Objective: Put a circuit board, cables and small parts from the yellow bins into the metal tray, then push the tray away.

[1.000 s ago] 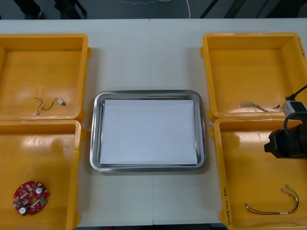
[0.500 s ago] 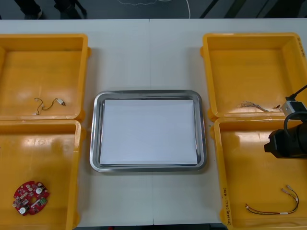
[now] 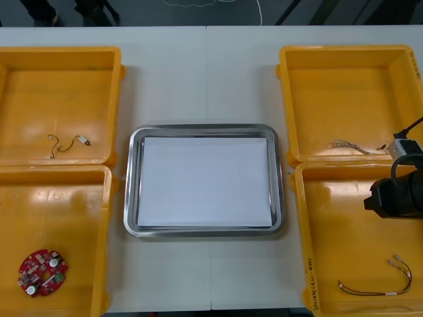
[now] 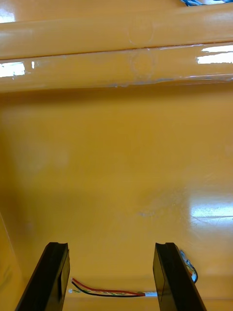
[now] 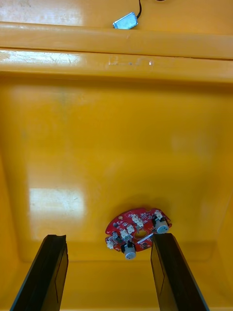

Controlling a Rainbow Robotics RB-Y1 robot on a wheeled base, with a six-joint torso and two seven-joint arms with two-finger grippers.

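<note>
Metal tray point(image 3: 131, 181), white inside, lies flat at the middle of the table point(image 3: 205, 72), with two yellow bins on each side of it. The circuit board point(image 3: 42, 271), round and red, lies on the floor of the near left bin point(image 3: 110, 238), close to that bin's near wall. The left gripper point(image 5: 109, 277) hangs over this bin with its black fingers point(image 5: 51, 272) spread wide and nothing clamped. In the left wrist view the board lies between them, apart from one finger and just beside the other; whether it touches that one I cannot tell. Beyond the dividing wall, in the far left bin point(image 3: 66, 54), a thin black cable point(image 3: 65, 142) lies curled, with a small metal end on it.

On the other side, the red and black cable point(image 3: 377, 282) lies in a loose curve near the front wall of the near right bin point(image 3: 301, 238). The right arm point(image 3: 396, 196) shows as a dark mass above this bin, toward its outer side. The right gripper point(image 4: 110, 279) stands with its fingers wide apart too, holding nothing. In the right wrist view the cable runs across the bin floor between them, its strands seeming red and black there, and it reaches as far as one finger. In the far right bin point(image 3: 344, 53) a twisted blue and white cable point(image 3: 349, 145) lies along the wall next to the near bin.
</note>
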